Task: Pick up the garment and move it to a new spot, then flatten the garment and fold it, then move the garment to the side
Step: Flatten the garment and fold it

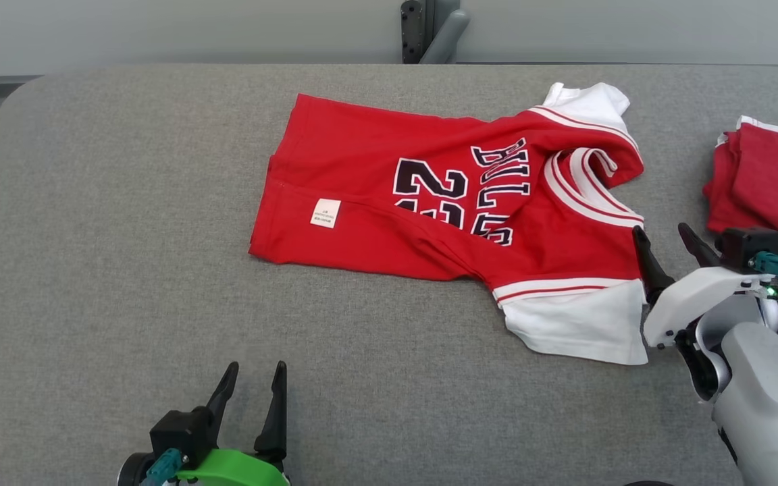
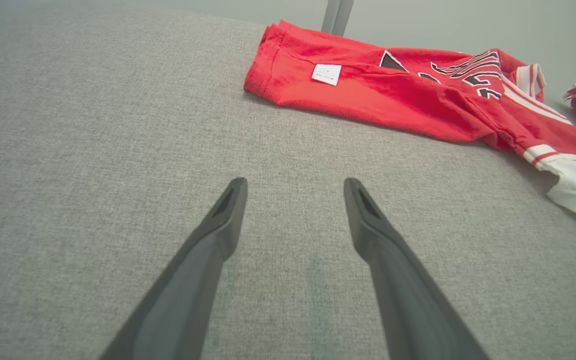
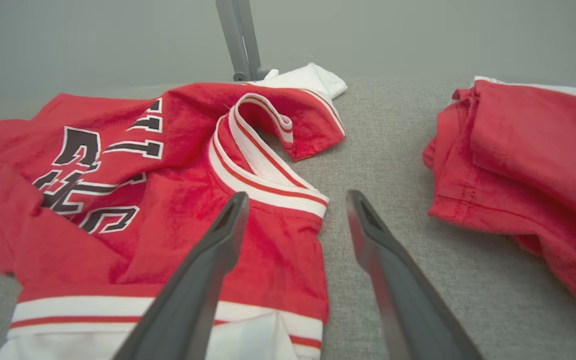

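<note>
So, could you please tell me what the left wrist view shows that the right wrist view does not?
Left wrist view adds: the left claw, open above the bare grey surface and apart from the red jersey. Right wrist view adds: the right claw, open at the red jersey's collar end, with one finger in front of its red shoulder. Both share: the red jersey, the second red garment, the grey surface and the grey post behind.

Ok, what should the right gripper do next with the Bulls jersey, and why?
Probably lower the open right gripper onto the Bulls jersey at its shoulder edge and close: the fingers straddle that edge, and the jersey lies rumpled, not yet flattened.
</note>
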Tool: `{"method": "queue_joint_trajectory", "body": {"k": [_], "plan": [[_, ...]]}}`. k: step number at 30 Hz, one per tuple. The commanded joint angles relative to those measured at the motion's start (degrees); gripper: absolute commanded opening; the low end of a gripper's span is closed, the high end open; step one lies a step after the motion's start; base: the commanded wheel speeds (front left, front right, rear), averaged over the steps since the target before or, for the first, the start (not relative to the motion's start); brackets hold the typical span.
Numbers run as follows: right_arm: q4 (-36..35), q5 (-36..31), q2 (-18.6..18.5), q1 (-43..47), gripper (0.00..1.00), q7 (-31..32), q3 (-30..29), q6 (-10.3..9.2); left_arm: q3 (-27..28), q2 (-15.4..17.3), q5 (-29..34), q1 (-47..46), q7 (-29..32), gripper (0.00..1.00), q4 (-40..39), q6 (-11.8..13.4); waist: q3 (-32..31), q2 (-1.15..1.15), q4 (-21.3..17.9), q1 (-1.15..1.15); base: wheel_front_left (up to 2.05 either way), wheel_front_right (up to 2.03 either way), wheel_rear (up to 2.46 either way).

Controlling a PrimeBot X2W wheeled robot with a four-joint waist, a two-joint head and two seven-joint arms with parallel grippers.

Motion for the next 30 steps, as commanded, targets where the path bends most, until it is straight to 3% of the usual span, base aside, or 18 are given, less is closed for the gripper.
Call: {"method": "queue_joint_trajectory", "body": {"k": [1,11,13,14,28,29,30], "plan": [[1.49,-0.50,-0.25,-0.96,1.00,0.71,-0.28,-0.03,-0.10,0.17,-0.13,-0.79,-0.01,1.00,-0.11,0.16,0.91,0.00,0.84,0.00,0.00,0.00,0.00],[11.31,-0.41,-0.73,-8.01,1.00,5.03,0.41,-0.03,-0.74,0.17,-0.59,-2.48,-0.01,1.00,-0.98,0.42,4.66,0.00,2.38,0.00,0.00,0.00,0.00],[12.83,-0.14,-0.85,-9.28,0.42,6.02,0.67,-0.03,-0.89,0.17,-0.80,-3.03,-0.01,1.00,-1.14,0.45,5.38,0.00,2.74,0.00,0.00,0.00,0.00],[13.31,-0.13,-0.94,-9.93,0.00,6.36,0.99,-0.03,-0.99,0.17,-0.83,-3.25,-0.01,1.00,-1.25,0.47,5.70,0.00,2.94,0.00,0.00,0.00,0.00],[18.77,-6.30,-5.90,-21.52,0.00,1.07,2.57,-0.04,-2.58,0.17,-1.40,-5.31,-0.01,1.00,-1.96,0.95,8.41,0.00,6.63,0.00,0.00,0.00,0.00],[19.84,-6.82,-6.04,-22.11,0.32,0.56,2.05,-0.04,-2.80,0.17,-1.48,-5.35,-0.01,1.00,-1.84,0.96,8.20,0.00,6.82,0.00,0.00,0.00,0.00],[20.96,-7.43,-6.02,-22.63,1.00,0.04,1.39,-0.04,-2.94,0.17,-1.51,-5.44,-0.01,1.00,-1.76,1.05,7.92,0.00,6.92,0.00,0.00,0.00,0.00]]}}
